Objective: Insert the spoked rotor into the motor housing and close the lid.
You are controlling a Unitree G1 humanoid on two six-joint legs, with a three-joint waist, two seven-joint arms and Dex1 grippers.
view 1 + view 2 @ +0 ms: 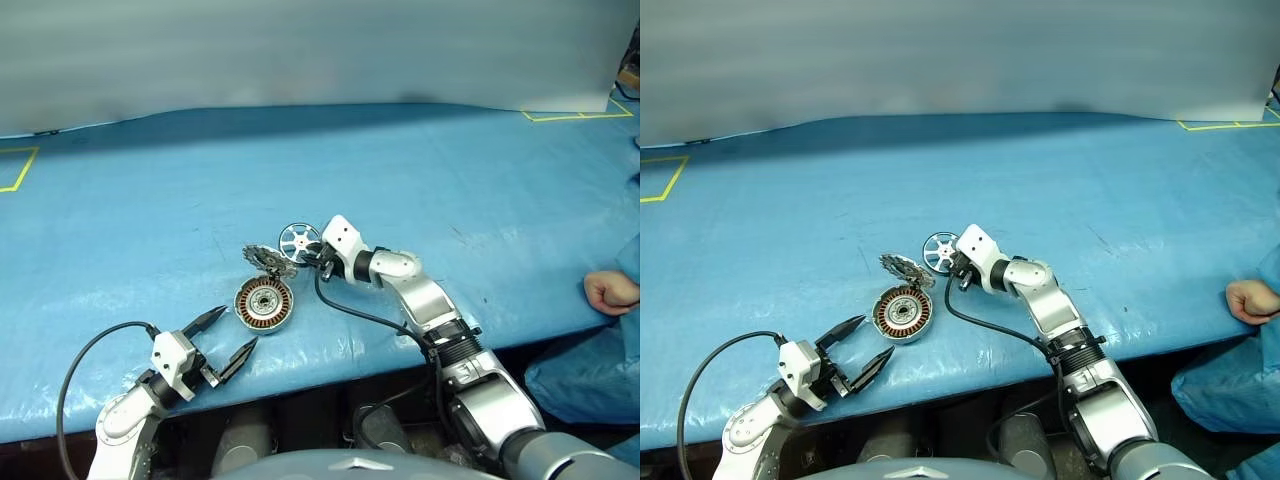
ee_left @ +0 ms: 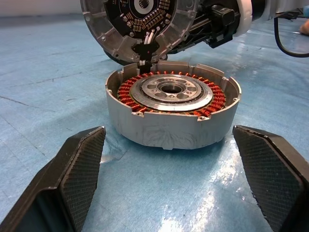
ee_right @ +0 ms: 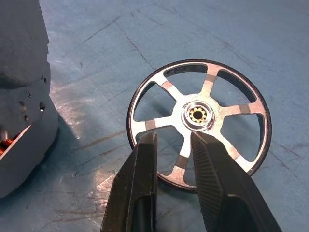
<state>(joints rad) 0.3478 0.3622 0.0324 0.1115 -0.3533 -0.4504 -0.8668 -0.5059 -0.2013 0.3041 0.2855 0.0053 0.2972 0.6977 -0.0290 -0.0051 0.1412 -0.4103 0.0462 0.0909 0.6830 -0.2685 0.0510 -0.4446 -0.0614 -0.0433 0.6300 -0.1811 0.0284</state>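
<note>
Left eye view: the right gripper (image 1: 312, 255) is at the spoked rotor (image 1: 298, 240) just right of the upright lid (image 1: 268, 260); the motor housing (image 1: 264, 304) lies open nearer.

Left wrist view: the left gripper (image 2: 169, 169) gapes wide, empty.

Right wrist view: fingers straddle a spoke of the rotor. Insertion and closing remain.

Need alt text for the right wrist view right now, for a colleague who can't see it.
The right gripper is part open around a spoke of the spoked rotor, which lies on the blue table cover. The grey wall of the motor housing stands beside it.
</note>
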